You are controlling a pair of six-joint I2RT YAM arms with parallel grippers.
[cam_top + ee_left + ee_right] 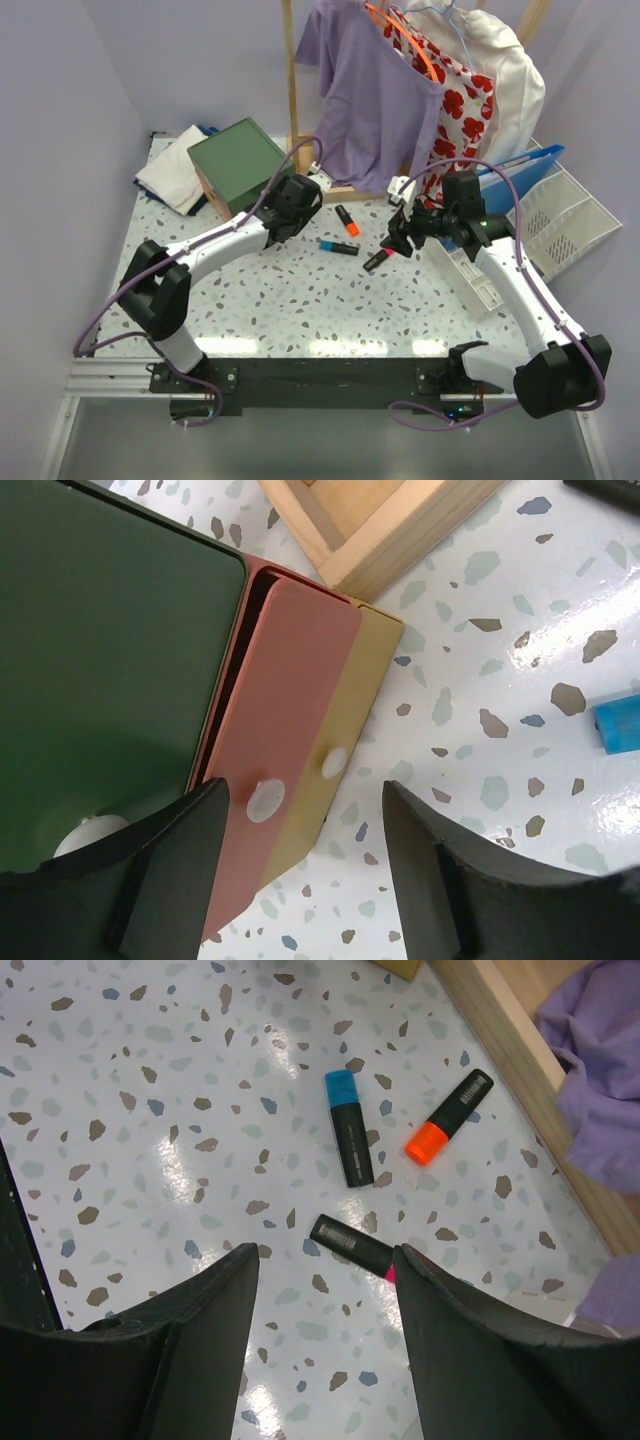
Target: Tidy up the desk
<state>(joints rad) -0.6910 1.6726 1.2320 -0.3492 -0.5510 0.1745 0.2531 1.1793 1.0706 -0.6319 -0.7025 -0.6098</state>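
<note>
left gripper (305, 815): jaws apart with nothing between them, hanging over the front corner of the box (100, 660).
right gripper (325, 1260): jaws apart and empty, poised above the pink marker (350, 1245), well to the right of the box.
markers: pink, blue marker (348, 1130) and orange marker (450, 1115) lie loose to the right of the box, near one another, none touching.
handling: you can expect them to be light, stiff and round, likely to roll. take each across the barrel at mid-length, not by the cap.
desk (300, 300): it lies under everything, with the box on its far left part. it looks hard, flat and glossy, so things should slide on it. there is nothing to grip on it; you tidy what it carries.
room: a folded cloth (175, 170) lies at the box's left side. a wooden rack (380, 530) hung with clothes stands just right of the box. a file tray (570, 215) sits far to the box's right. pale walls close in.
</note>
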